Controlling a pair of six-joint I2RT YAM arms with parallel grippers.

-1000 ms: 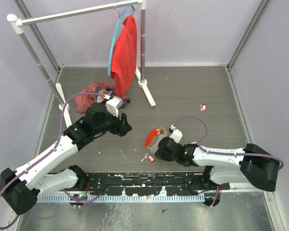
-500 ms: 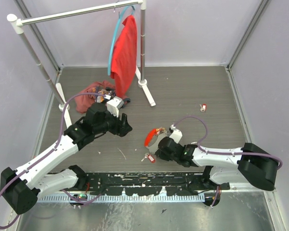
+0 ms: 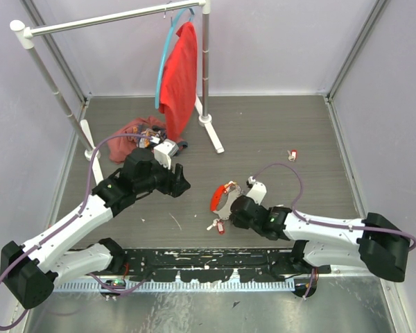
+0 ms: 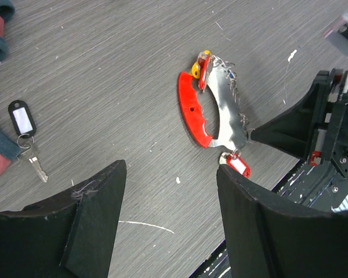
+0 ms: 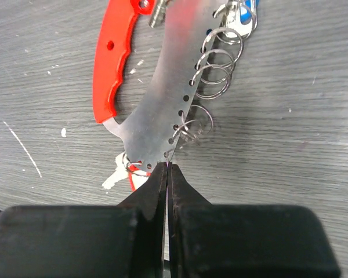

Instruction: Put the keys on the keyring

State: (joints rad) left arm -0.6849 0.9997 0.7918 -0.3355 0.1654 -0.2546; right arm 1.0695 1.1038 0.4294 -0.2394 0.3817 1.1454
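The keyring (image 3: 225, 196) is a curved silver plate with a red grip and a row of wire rings (image 5: 214, 63), lying mid-table. My right gripper (image 5: 167, 167) is shut, its tips pinching a thin wire ring at the plate's near end. A silver key with a red tag (image 4: 238, 165) hangs at that end. Yellow and red tags (image 4: 202, 61) sit at the far end. Another key, with a black tag (image 4: 23, 124), lies by the cloth. A small red-tagged key (image 3: 292, 155) lies far right. My left gripper (image 3: 182, 182) hovers open to the left of the keyring, holding nothing.
A clothes rack (image 3: 205, 69) with a red garment (image 3: 179, 76) stands at the back. A heap of reddish cloth (image 3: 135, 130) lies behind my left arm. A black rail (image 3: 208, 263) runs along the near edge. Grey walls close in both sides.
My right gripper has shut on the wire ring at the plate's near end, and its arm shifted slightly right. The left arm has not moved.
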